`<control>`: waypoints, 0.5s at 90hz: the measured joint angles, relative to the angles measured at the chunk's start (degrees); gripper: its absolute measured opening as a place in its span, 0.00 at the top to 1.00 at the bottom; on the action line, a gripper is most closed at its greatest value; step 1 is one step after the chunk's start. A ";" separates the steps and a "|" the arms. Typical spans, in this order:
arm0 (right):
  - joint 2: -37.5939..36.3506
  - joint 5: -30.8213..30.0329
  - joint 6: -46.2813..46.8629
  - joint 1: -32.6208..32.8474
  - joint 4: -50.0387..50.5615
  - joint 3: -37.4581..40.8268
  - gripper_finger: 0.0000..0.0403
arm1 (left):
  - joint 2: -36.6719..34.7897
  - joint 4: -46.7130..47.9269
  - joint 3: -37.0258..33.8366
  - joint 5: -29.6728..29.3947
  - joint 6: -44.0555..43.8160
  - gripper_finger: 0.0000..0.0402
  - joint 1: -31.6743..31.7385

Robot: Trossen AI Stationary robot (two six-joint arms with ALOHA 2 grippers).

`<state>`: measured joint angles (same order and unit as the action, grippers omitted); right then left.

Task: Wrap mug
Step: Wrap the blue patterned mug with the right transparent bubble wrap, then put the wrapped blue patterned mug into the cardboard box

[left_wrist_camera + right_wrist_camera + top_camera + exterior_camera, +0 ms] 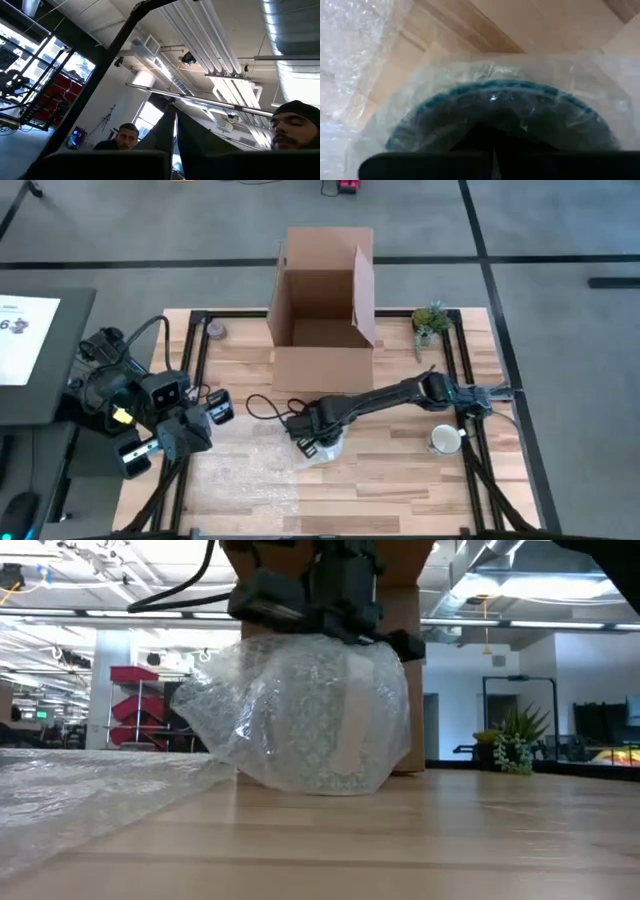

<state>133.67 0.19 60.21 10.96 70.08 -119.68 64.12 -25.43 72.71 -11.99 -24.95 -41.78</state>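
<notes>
Right pincer (306,446) sits closed atop the bubble wrap (300,720) — mug (495,112) bundled inside.

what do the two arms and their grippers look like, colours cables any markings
Both arms are dark, nearly black, built from jointed segments. The left arm is blocky, with boxy housings, a small yellow tag and black cables looping around its base. The right arm is long and slim, with a thin black cable curling beside its wrist. The right gripper carries pale blocks at its tip.

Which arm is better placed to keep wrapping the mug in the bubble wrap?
Right. The right gripper is directly above the bubble-wrapped mug; the left gripper sits raised at the table's left edge, pointing away.
</notes>
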 joint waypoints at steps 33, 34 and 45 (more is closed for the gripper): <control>-2.23 -0.57 -4.16 1.33 7.82 -9.05 1.00 | 0.00 1.30 -0.02 -0.02 -0.39 1.00 0.00; -2.22 -0.57 -4.41 1.38 8.06 -9.35 1.00 | 0.00 1.30 -0.02 -0.02 -0.39 1.00 0.00; -2.23 -0.49 -7.28 1.42 8.78 -11.96 0.99 | -0.02 1.51 -0.01 -0.02 -0.39 1.00 0.00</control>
<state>131.44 -0.30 52.94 12.38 78.86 -131.63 64.10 -23.92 72.70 -12.01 -25.34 -41.78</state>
